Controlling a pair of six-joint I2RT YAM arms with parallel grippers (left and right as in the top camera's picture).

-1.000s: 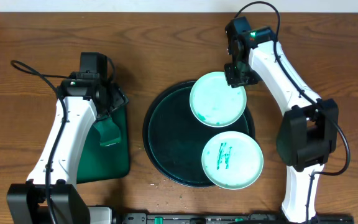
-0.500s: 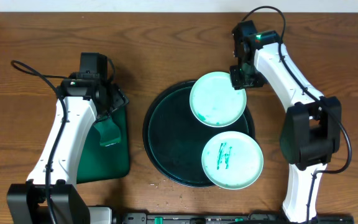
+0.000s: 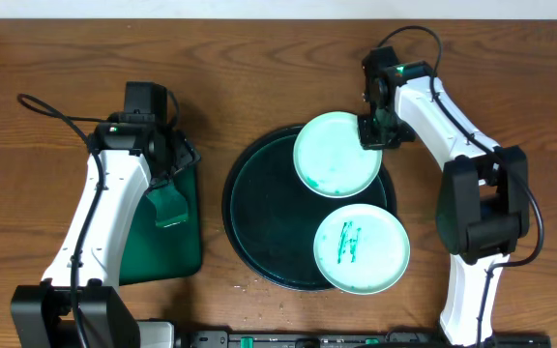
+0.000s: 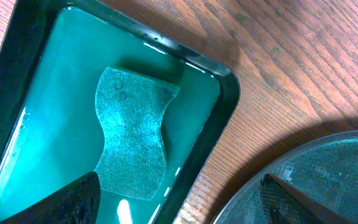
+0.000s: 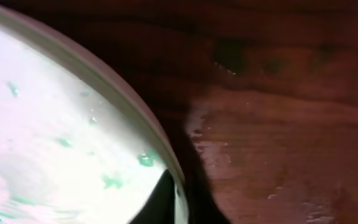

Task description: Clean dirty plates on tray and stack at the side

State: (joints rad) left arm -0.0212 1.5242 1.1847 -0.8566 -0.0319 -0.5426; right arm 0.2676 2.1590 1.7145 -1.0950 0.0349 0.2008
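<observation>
Two plates lie on the round dark tray (image 3: pixel 255 217). The upper plate (image 3: pixel 336 155) carries only a faint green smear and overhangs the tray's far right rim. The lower plate (image 3: pixel 361 248) has a green scribble at its centre. My right gripper (image 3: pixel 375 133) is shut on the upper plate's right rim. In the right wrist view that plate (image 5: pixel 48 130) fills the left, with its edge pinched in the right gripper (image 5: pixel 180 202). My left gripper (image 3: pixel 174 159) hangs open over a small rectangular tray, holding nothing; in its wrist view the left gripper (image 4: pixel 179 205) spans that tray's corner.
A rectangular green tray (image 3: pixel 190 253) at the left holds a wavy green sponge (image 4: pixel 132 134) in liquid. The round tray's rim (image 4: pixel 328 174) shows at the left wrist view's lower right. Wet patches mark the wood (image 5: pixel 278 155) right of the held plate.
My right gripper has closed onto the upper plate's right rim, and the plate has shifted slightly left. The left arm has not moved.
</observation>
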